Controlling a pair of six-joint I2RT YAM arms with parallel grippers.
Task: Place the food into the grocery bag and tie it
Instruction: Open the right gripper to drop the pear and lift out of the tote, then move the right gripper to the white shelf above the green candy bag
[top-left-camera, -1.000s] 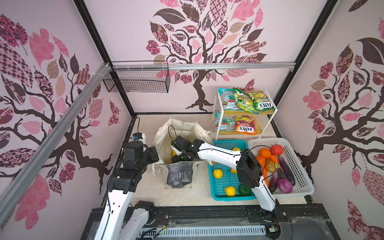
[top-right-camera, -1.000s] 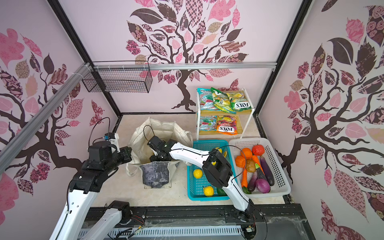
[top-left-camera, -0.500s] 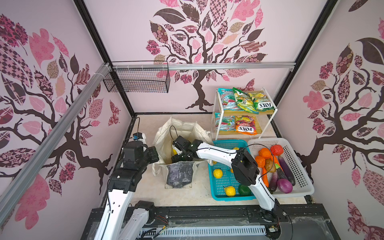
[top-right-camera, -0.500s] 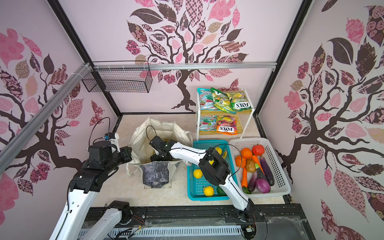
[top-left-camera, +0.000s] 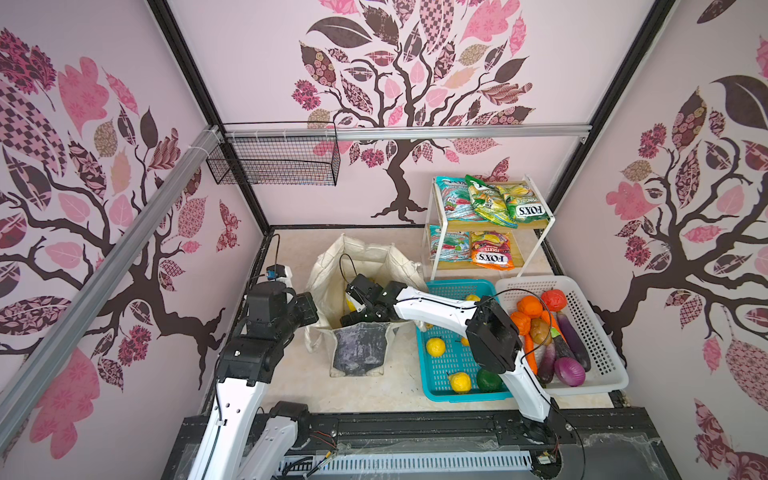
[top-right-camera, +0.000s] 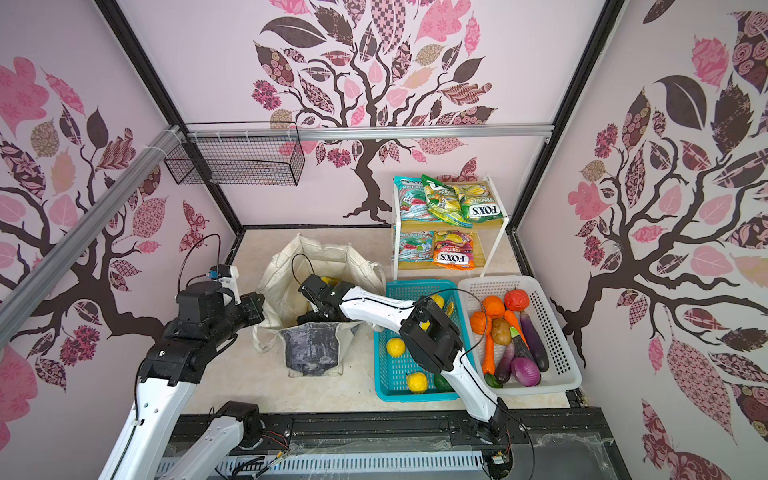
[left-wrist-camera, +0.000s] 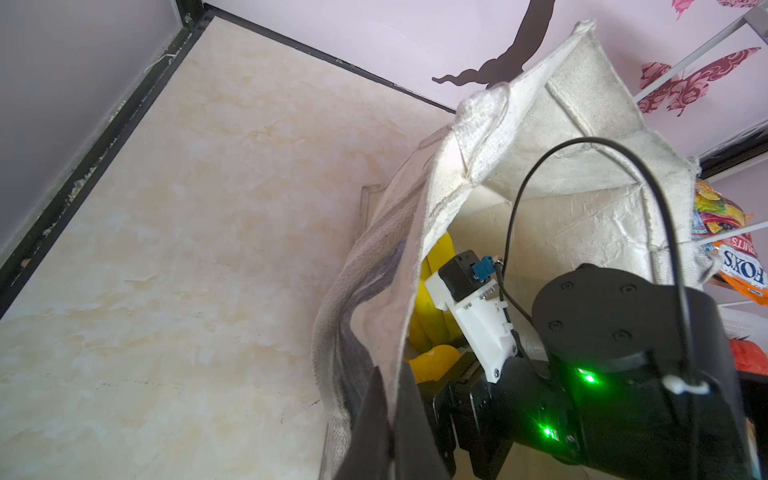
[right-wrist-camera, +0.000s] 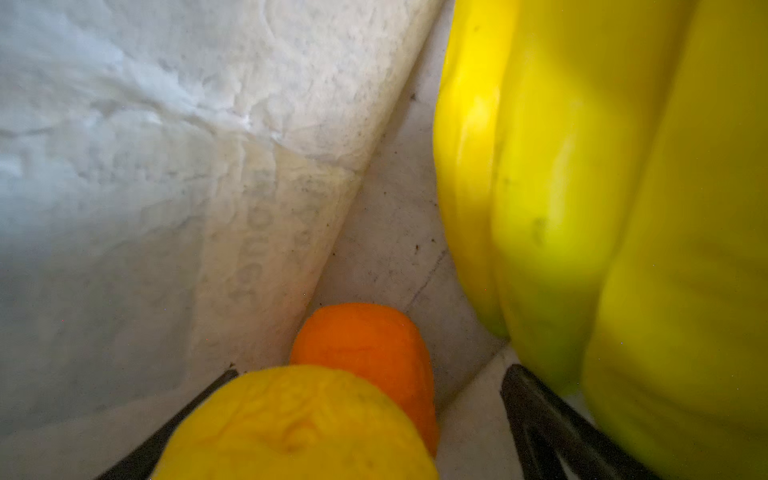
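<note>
One yellow fruit (right-wrist-camera: 291, 428), between right gripper (right-wrist-camera: 372, 374) jaws

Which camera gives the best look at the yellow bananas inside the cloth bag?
The right wrist view: the bananas fill much of the frame, close up. The left wrist view shows a strip behind the rim of the bag; both top views only a yellow sliver.

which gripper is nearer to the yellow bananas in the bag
Right. The right gripper is down inside the grocery bag, close beside the bananas. The left gripper is shut on the bag's rim, farther from them.
</note>
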